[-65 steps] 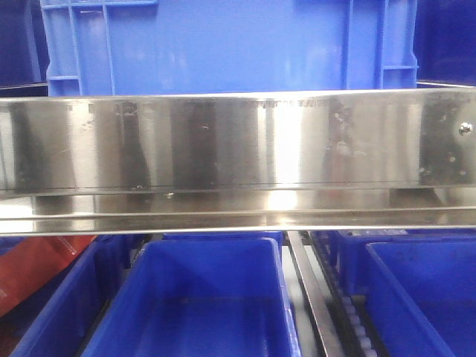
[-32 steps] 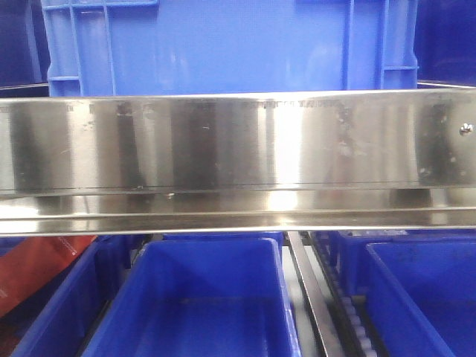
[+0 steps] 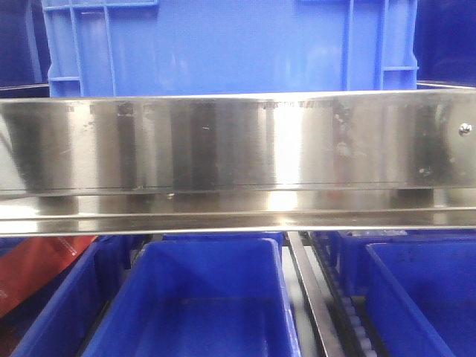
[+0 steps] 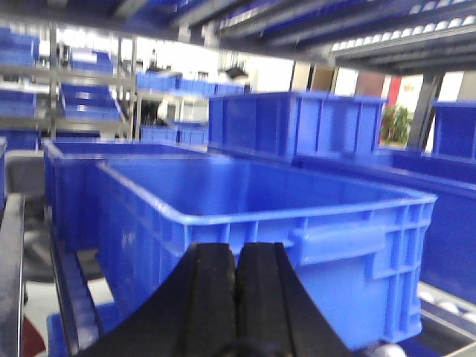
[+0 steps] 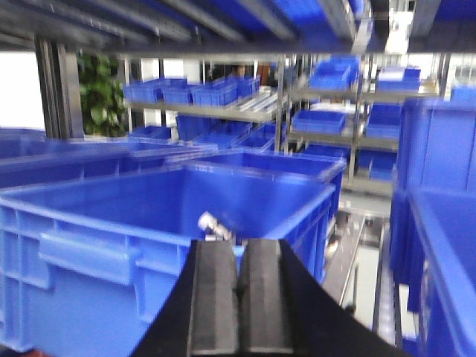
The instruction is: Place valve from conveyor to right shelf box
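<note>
A small pale metallic part, apparently the valve [image 5: 210, 224], shows in the right wrist view only. It lies inside the nearest blue plastic box [image 5: 134, 223], close to that box's near wall, directly above the tips of the right gripper [image 5: 238, 286]. Only a short silvery stub is visible; it slants from upper left to lower right, and its lower end is hidden behind the fingers. Its long axis cannot be judged with confidence because the picture is blurred.

Right gripper: two black, flat-faced fingers [image 5: 212, 297], matte and blocky, pressed together with only a thin seam between them. Nothing is pinched between them. They sit just before the box's near wall, which carries a moulded rectangular handle ledge.

Left gripper [image 4: 236, 286]: the same black fingers [image 4: 212, 297], closed face to face, holding nothing. Ahead of them stands a long rectangular blue crate [image 4: 268, 216] with a thick rolled rim, ribbed corner and smooth interior; similar crates stand behind it.

Front view: a broad brushed stainless-steel shelf rail [image 3: 238, 141] spans the whole width, reflective and lightly scuffed, with a screw head near its right end. A ribbed blue bin [image 3: 223, 44] rests above it; open blue bins [image 3: 201, 297] sit below, beside a roller track [image 3: 349, 320]. The roller conveyor is seen in the front view.
</note>
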`<state>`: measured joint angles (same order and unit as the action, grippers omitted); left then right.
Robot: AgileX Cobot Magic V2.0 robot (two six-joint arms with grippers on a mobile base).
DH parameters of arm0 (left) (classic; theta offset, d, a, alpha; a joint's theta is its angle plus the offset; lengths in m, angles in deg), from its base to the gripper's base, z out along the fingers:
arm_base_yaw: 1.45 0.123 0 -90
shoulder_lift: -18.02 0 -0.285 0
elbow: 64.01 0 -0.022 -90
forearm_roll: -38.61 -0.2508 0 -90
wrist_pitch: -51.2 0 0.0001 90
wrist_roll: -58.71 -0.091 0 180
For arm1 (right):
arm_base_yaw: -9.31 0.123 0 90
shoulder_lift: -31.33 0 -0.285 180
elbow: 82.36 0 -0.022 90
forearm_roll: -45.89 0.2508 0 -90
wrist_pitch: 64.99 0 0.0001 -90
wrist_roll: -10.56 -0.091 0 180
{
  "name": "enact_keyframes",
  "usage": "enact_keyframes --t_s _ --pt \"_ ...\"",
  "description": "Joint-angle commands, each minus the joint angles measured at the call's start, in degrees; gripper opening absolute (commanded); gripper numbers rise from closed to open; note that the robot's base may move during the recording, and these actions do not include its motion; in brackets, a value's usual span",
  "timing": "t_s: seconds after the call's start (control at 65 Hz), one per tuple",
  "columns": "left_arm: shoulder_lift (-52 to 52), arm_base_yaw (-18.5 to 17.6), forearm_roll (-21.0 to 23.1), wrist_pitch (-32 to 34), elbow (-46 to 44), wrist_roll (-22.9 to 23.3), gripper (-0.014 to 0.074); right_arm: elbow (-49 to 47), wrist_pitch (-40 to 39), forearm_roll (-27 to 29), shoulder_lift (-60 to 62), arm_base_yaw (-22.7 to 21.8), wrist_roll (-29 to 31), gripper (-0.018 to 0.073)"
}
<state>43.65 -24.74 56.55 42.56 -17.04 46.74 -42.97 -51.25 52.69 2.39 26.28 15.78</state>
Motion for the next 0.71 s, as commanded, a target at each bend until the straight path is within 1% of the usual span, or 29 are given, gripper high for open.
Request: enact_keyframes --t_s 0.0,0.308,0.338,0.415,0.462,0.554,0.646,0.692 --pt "-1.0 -0.4 -0.1 1.1 0.0 -0.1 -0.0111 0.1 -1.3 -0.5 1.3 0.1 0.3 -0.0162" --pt "-1.1 -0.4 -0.1 1.1 0.0 -0.1 -0.0111 0.1 -1.3 -0.6 1.8 0.1 0.3 -0.0162" --pt "-1.1 -0.4 -0.1 1.1 0.0 -0.1 -0.0111 0.5 -1.3 -2.0 1.8 0.1 0.3 -0.0162" --pt "-1.1 -0.4 -0.1 1.1 0.0 -0.1 -0.0111 3.4 -3.1 -7.4 2.8 0.1 0.3 -0.0162" --pt "-1.1 -0.4 -0.1 1.1 0.0 -0.1 -0.0111 5.6 -4.4 -7.9 3.8 -0.3 0.3 -0.0162" --pt "-1.1 -0.4 -0.1 1.1 0.0 -0.1 -0.0111 12.0 -6.1 -7.9 7.7 -2.8 0.3 -0.0162" --pt "-1.1 -0.4 -0.1 1.1 0.0 -0.1 -0.0111 18.6 -6.8 -7.3 12.6 -7.4 0.2 -0.0162" --pt "-1.1 -0.4 -0.1 1.1 0.0 -0.1 -0.0111 21.9 -6.8 -6.1 14.7 -9.8 0.2 -0.0162"
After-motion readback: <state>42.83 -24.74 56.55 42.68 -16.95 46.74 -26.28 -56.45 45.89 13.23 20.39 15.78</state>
